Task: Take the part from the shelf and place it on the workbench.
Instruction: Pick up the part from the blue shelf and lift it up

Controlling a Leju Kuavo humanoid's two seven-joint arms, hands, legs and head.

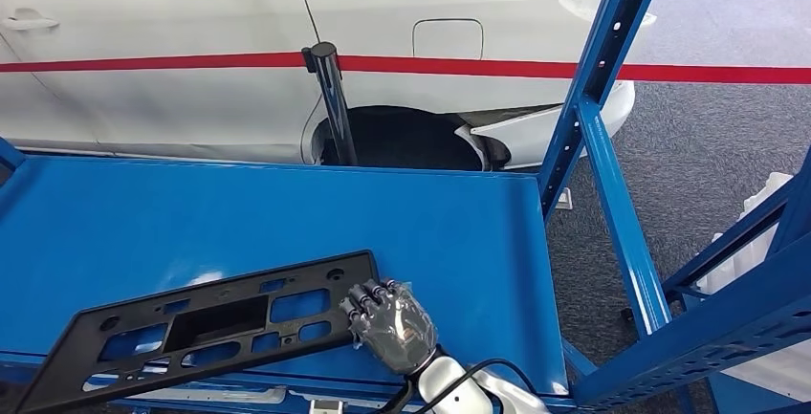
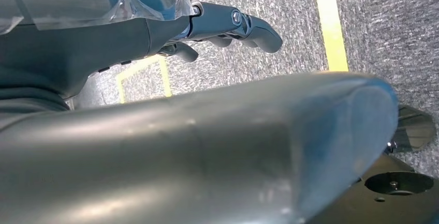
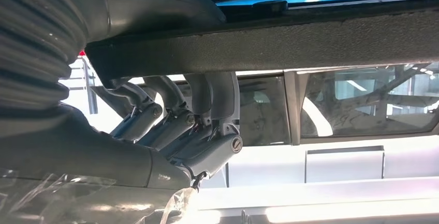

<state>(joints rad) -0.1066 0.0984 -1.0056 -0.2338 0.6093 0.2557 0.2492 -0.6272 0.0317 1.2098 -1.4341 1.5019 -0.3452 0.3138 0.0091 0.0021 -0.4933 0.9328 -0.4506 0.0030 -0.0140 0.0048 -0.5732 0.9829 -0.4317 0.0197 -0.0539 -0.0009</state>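
The part is a long black plastic frame (image 1: 210,323) with several cut-outs. It lies slanted over the front left of the blue shelf surface (image 1: 287,213), its left end hanging past the front edge. My right hand (image 1: 392,323) grips the frame's right end. In the right wrist view its fingers (image 3: 207,105) curl over the edge of the black frame (image 3: 310,38), with the thumb on the other side. My left hand (image 2: 228,22) hangs above grey carpet, fingers loosely extended and holding nothing.
A white car (image 1: 191,51) behind a red barrier belt stands right behind the blue surface, with a black post (image 1: 330,98) in front of its wheel arch. Blue rack uprights (image 1: 593,98) and braces rise at the right. Yellow tape (image 2: 331,27) marks the carpet.
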